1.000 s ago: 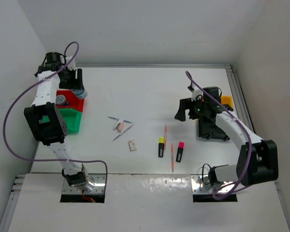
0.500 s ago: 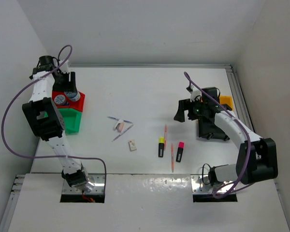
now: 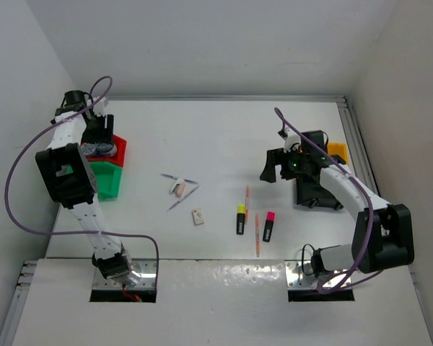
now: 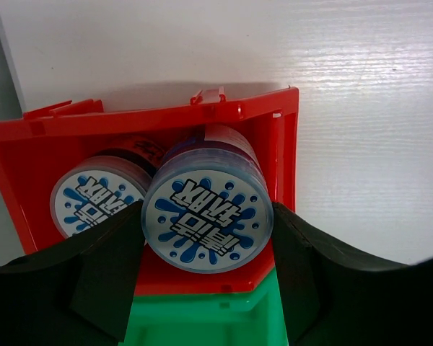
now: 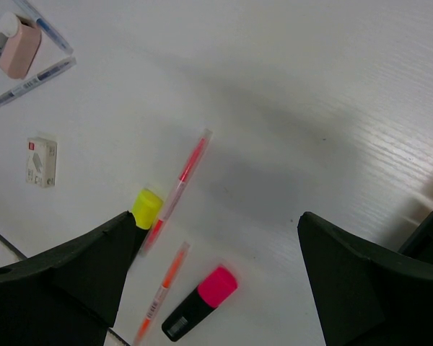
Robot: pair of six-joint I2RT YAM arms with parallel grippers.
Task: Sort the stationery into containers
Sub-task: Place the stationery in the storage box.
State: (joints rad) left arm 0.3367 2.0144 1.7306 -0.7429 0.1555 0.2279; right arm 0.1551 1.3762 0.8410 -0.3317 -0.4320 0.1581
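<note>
1. Currently the left gripper (image 3: 99, 138) is clamped on a lidded jar (image 4: 206, 216). The jar sits between its fingers with its printed face toward the wrist camera, already down inside the red bin (image 4: 166, 119).
2. The second lidded jar (image 4: 94, 205) lies just left of the held one, touching or nearly so. The bin's right wall is close on the other side.
3. Step in hand looks like the release. Best to open only enough to free the jar, then lift straight up. The left finger (image 4: 108, 274) has little room beside the second jar, so a wide opening would likely shove it.
4. The green bin (image 4: 202, 324) butts against the red one on the wrist side of the hand, so pulling out upward should clear its rim.
5. The right gripper (image 3: 276, 164) is wide open and holds nothing, hanging over bare table.
6. Below and toward its left finger are the yellow highlighter (image 5: 146, 205), pink highlighter (image 5: 202, 301) and two orange pencils (image 5: 184, 184).
7. Further out past that finger are the beige eraser (image 5: 41, 161), pink eraser (image 5: 18, 47) and grey pens (image 5: 36, 81).
8. The black bin (image 3: 314, 191) and yellow-orange bin (image 3: 338, 150) sit behind the right hand.
9. Risk: one pencil lies against the yellow highlighter's cap, so picking either may drag the other.
</note>
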